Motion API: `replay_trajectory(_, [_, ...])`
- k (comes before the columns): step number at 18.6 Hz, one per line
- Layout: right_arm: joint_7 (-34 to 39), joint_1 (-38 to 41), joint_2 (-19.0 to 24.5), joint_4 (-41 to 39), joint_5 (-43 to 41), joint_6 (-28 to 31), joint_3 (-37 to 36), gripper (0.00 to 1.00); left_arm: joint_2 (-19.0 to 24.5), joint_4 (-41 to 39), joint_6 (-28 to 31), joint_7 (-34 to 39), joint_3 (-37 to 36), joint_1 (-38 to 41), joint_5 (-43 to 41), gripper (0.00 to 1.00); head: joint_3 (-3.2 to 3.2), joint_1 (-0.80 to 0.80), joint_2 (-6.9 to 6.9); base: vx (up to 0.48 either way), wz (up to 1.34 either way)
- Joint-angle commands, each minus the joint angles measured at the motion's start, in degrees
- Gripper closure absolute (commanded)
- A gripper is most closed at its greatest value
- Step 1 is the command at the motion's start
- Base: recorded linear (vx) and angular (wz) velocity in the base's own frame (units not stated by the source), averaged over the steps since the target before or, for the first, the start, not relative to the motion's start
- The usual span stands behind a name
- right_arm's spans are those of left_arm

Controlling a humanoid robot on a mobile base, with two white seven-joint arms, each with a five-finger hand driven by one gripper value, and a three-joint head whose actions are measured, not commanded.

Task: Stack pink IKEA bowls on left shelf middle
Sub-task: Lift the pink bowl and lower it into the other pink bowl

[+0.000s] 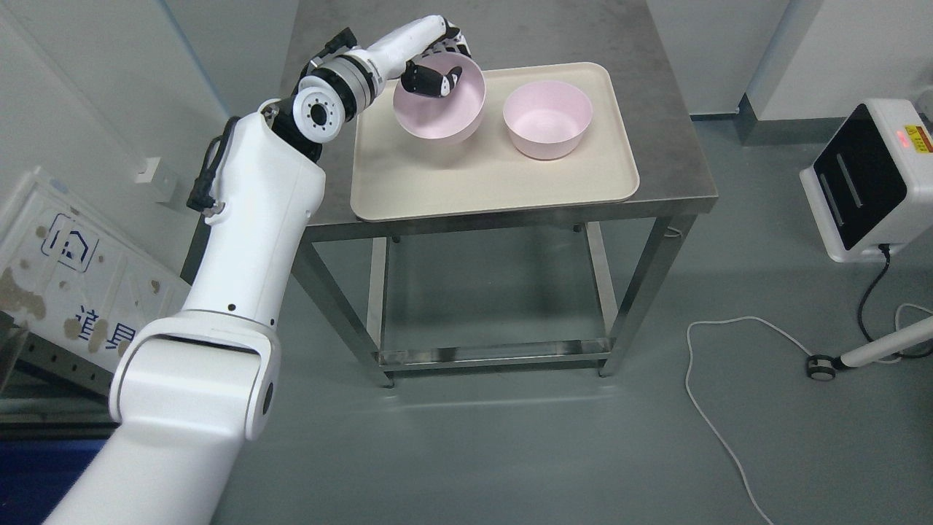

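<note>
Pink bowl in left hand's fingers, tilted above tray.

A white panel leaning at the left edge of the head view, up on a metal rack beside the table, bears a blue outline emblem shaped like a small house inside a rounded frame, and below it blue Chinese characters, partly worn; they cannot be read with certainty. The white device standing on the floor off the table's right side carries a small yellow label with red marks near its top right corner, too small to read, and a red lit sign beside it, also unreadable. Nothing readable shows on the bowls, the tray or the table.
</note>
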Motion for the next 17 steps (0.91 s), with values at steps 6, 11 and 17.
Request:
replay_trajectory(6, [-0.05, 0.0, -1.0, 0.01, 0.44, 0.05, -0.62, 0.0, -0.13, -2.2, -0.15, 9.43, -30.57, -3.86, 13.1, 0.98, 0.0, 0.0, 0.0, 0.0, 0.0])
replay_trajectory(11, [-0.05, 0.0, -1.0, 0.01, 0.44, 0.05, -0.62, 0.0, -0.13, -2.2, 1.34, 15.97, -34.28, -4.04, 18.39, 0.98, 0.0, 0.0, 0.0, 0.0, 0.0])
replay_trajectory(17, [-0.05, 0.0, -1.0, 0.01, 0.44, 0.05, -0.62, 0.0, -0.13, -2.2, 3.19, 16.23, -34.37, -4.04, 19.53, 0.96, 0.0, 0.0, 0.0, 0.0, 0.0])
